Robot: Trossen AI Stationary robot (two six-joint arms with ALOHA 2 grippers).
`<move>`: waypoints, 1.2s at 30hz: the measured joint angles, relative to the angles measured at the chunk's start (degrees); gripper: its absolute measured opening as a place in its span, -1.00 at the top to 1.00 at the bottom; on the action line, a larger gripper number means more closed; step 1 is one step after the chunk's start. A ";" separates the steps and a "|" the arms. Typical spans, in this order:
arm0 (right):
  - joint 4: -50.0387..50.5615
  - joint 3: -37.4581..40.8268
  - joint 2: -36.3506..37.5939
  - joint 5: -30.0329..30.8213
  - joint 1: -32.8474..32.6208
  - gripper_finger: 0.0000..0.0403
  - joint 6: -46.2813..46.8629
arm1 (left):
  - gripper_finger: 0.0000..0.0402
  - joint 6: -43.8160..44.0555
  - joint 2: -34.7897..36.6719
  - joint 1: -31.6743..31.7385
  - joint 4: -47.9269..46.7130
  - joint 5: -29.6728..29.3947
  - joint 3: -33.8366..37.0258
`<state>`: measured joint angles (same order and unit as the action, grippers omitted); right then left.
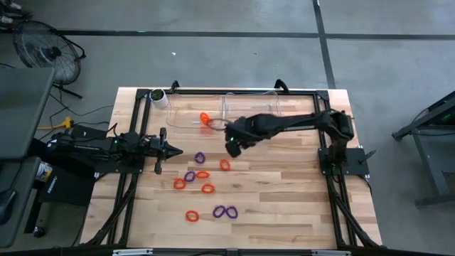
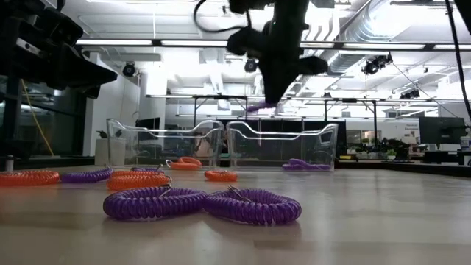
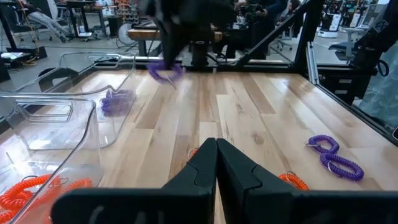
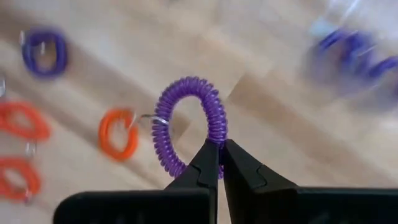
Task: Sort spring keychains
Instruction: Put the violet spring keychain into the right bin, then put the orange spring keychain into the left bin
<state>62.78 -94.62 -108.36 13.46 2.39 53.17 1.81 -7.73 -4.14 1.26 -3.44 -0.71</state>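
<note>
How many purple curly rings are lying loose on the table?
4. Front pair: left ring, right ring. Mid-table: farther ring, nearer ring. A fifth ring hangs from the right gripper; none seems hidden.

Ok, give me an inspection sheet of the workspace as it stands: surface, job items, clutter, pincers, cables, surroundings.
Surface: wooden table, black frame.
Job's things: orange keychains and purple keychains loose on the wood; two clear bins at the far edge, orange in one, purple in the other.
Clutter: white cup at the far left corner.
Pincers: right pincer shut on a purple keychain, raised; left pincer shut, empty, at the left edge.
Cables: yellow cord on the floor.
Surroundings: fan, concrete floor.
</note>
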 joint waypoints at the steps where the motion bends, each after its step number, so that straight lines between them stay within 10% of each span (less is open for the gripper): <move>1: 0.41 -0.04 0.77 1.29 0.64 1.00 -0.73 | 0.99 0.01 0.00 -0.02 0.00 0.00 0.00; 19: 1.51 -0.08 3.31 9.56 16.17 0.92 -24.59 | 0.99 0.01 0.00 0.00 0.00 0.00 0.00; 36: -2.76 -0.08 3.31 14.33 17.72 0.05 -43.49 | 0.99 0.01 -0.01 -0.01 -0.01 0.00 0.00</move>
<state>60.01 -94.70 -105.06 27.79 20.11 9.68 1.83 -7.73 -4.16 1.25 -3.44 -0.71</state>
